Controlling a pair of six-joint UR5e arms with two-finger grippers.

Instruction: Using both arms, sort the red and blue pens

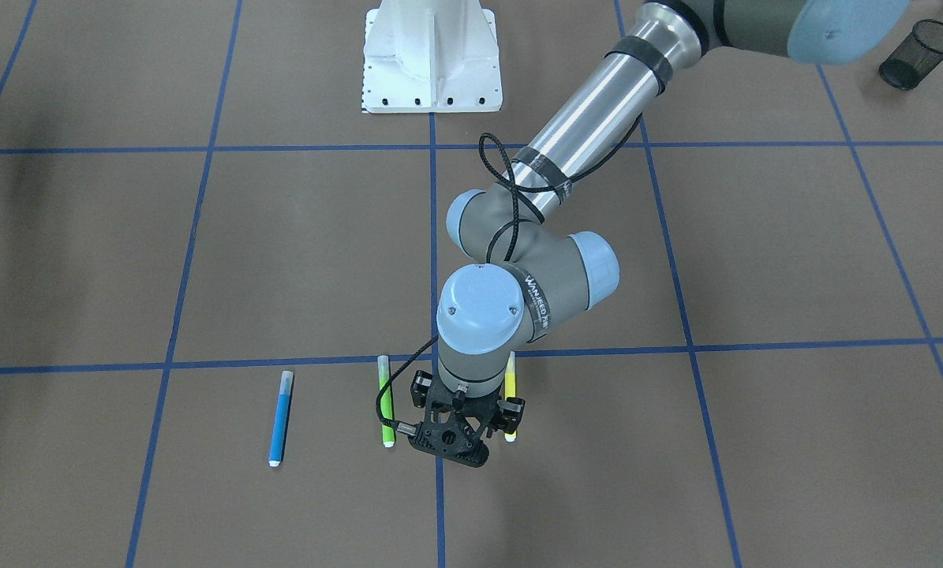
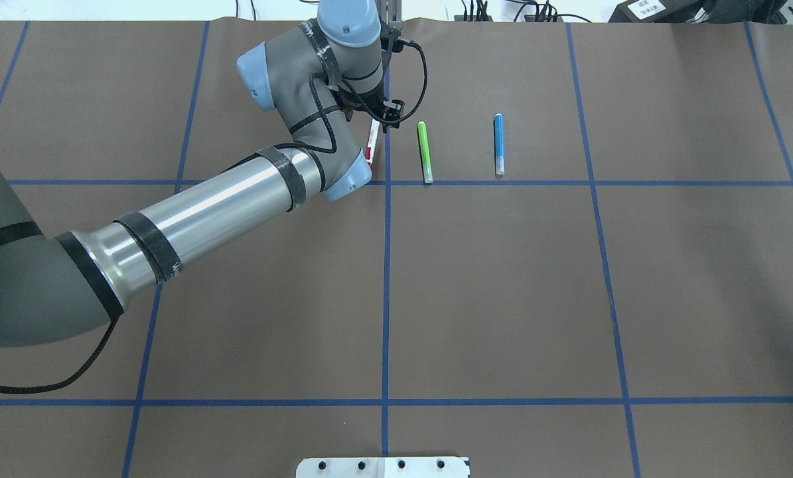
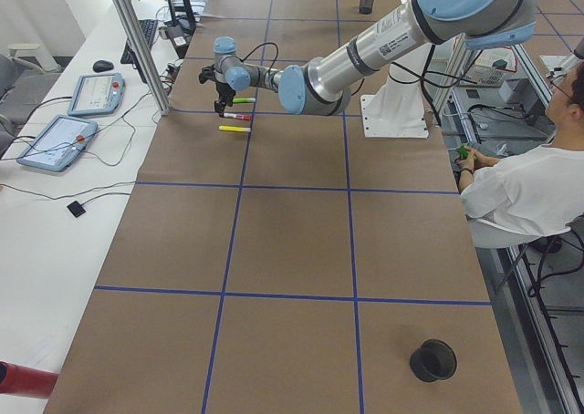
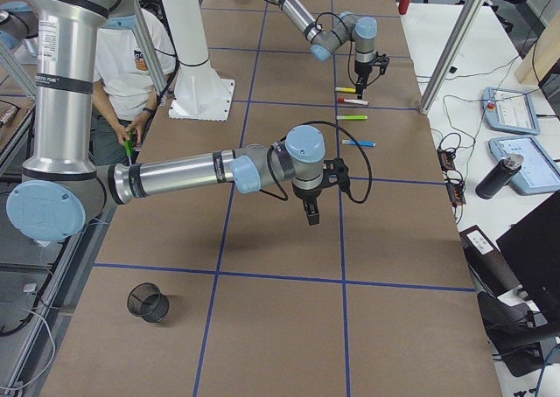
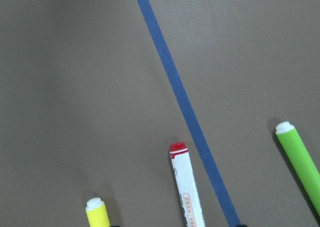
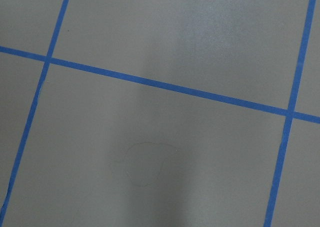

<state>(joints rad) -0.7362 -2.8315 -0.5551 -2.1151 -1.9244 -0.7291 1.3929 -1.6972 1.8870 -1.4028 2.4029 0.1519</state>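
The left gripper (image 1: 462, 418) is held spread over the red pen (image 5: 186, 184), laid between the yellow marker (image 5: 97, 214) and the green marker (image 5: 300, 162). Pick-up is judged in hand; descent and closing are needed.

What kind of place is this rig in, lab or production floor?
Most likely a robotics lab: a table gridded with blue tape, two teach pendants on the side bench, and a seated person beside the pedestal.
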